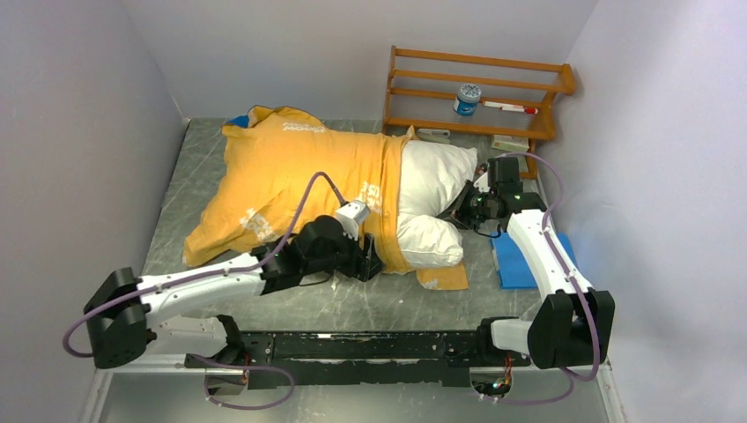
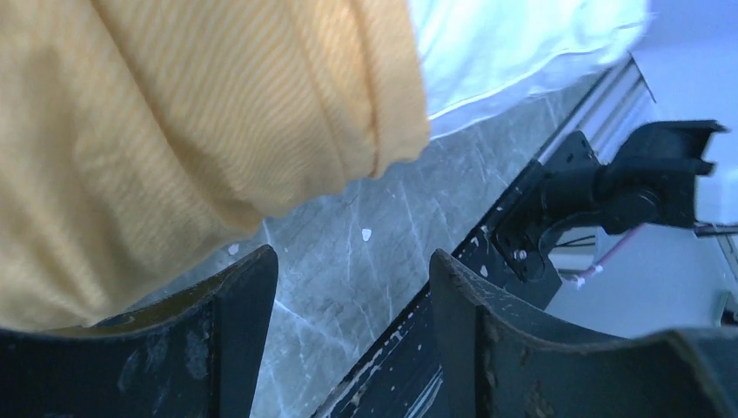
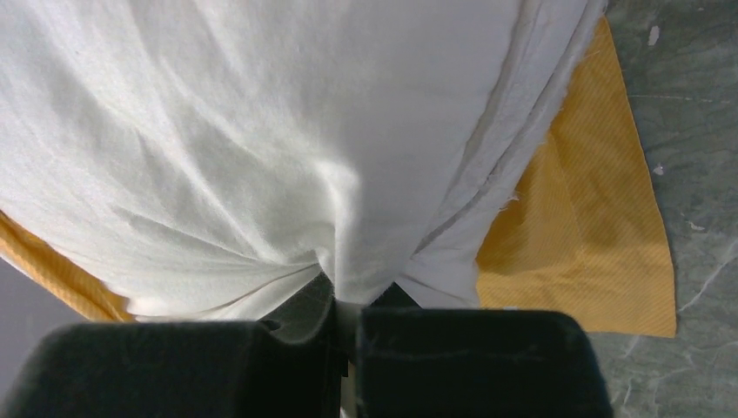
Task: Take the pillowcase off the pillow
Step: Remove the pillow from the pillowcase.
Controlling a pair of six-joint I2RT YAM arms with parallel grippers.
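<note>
The yellow-orange pillowcase still covers the left two thirds of the white pillow, whose right end sticks out bare. My left gripper sits at the case's open hem near the front edge; in the left wrist view its jaws stand open with only tabletop between them, the orange hem just above. My right gripper is shut on a pinch of the pillow's white fabric, which bunches into the jaws.
A wooden rack stands at the back right with a small tub and a marker on it. A flat blue pad lies under the right arm. Grey walls close in on both sides.
</note>
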